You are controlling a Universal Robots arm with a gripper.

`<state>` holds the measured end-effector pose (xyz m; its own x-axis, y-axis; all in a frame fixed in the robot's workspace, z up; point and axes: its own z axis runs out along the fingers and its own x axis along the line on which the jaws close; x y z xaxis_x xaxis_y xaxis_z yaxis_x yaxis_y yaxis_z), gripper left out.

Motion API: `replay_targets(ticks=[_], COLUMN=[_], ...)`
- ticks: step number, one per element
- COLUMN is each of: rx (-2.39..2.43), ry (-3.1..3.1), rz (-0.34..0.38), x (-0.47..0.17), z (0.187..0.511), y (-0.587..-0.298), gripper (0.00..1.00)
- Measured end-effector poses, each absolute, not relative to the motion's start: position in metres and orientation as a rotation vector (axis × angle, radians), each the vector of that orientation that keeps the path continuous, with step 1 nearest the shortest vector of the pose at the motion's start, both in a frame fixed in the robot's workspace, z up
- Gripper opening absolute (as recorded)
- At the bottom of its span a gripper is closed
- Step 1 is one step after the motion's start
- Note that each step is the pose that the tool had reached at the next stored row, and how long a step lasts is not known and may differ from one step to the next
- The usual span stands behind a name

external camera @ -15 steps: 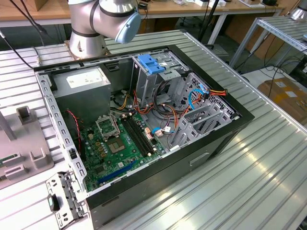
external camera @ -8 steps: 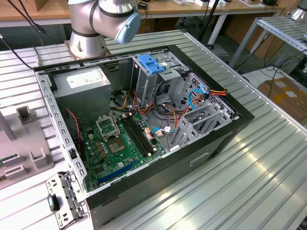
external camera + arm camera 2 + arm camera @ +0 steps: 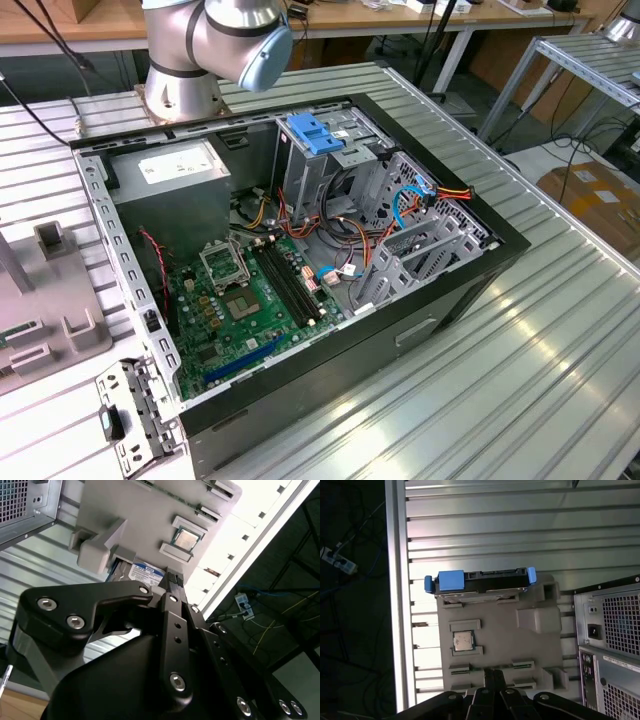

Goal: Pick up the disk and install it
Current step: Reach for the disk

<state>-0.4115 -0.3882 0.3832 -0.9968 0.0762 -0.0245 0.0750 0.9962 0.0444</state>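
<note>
And there was the gripper (image 3: 493, 672), in the first wrist view, hanging over the near end of a grey fixture plate (image 3: 520, 645). Its two black fingers were pressed flat together with nothing between them. The disk (image 3: 495, 581) stood on its long edge in a slot at the plate's far end, straight out ahead of the fingertips and apart from them. Its blue carrier frame wrapped both ends, and one blue tab stuck out past the plate. Between tool and disk, a small processor chip (image 3: 463, 641) sat in its own square pocket. In the second wrist view the drive's white label with its blue band peeked out just past the closed fingertips, though I couldn't tell how much height separated them. Off to one side of the tool stood the vented back panel of the computer case (image 3: 610, 640). In the exterior view that case lay open on the ribbed metal table (image 3: 540, 380), showing its green motherboard (image 3: 240, 300), a grey power-supply box (image 3: 175, 185) and a light-blue bracket (image 3: 313, 133) on the drive cage. The arm (image 3: 215, 40) rose just behind it.
</note>
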Motion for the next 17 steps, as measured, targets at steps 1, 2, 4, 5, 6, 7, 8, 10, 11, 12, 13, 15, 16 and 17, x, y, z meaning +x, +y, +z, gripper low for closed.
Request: replay_targets(ticks=[1, 2, 4, 5, 6, 7, 8, 10, 11, 12, 13, 15, 16, 17], rx=[0.118, 0.118, 0.118, 0.118, 0.118, 0.118, 0.118, 0.118, 0.118, 0.118, 0.118, 0.118, 0.118, 0.118], ry=[3.112, 3.113, 3.112, 3.112, 3.112, 3.112, 3.112, 3.113, 3.113, 3.112, 3.113, 3.113, 3.112, 3.112], rz=[0.068, 0.068, 0.068, 0.068, 0.068, 0.068, 0.068, 0.068, 0.068, 0.068, 0.067, 0.068, 0.068, 0.068], x=[-0.412, -0.412, -0.412, -0.412, -0.412, -0.413, -0.413, -0.414, -0.414, -0.415, -0.415, -0.416, -0.416, -0.416], z=[0.383, 0.383, 0.383, 0.383, 0.383, 0.382, 0.382, 0.382, 0.382, 0.381, 0.381, 0.381, 0.38, 0.38], y=[-0.387, -0.385, -0.381, -0.38, -0.379, -0.378, -0.378, -0.377, -0.376, -0.376, -0.375, -0.375, -0.374, -0.374], gripper=[0.11, 0.11, 0.11, 0.11, 0.11, 0.11, 0.11, 0.11, 0.11, 0.11, 0.11, 0.11, 0.11, 0.11])
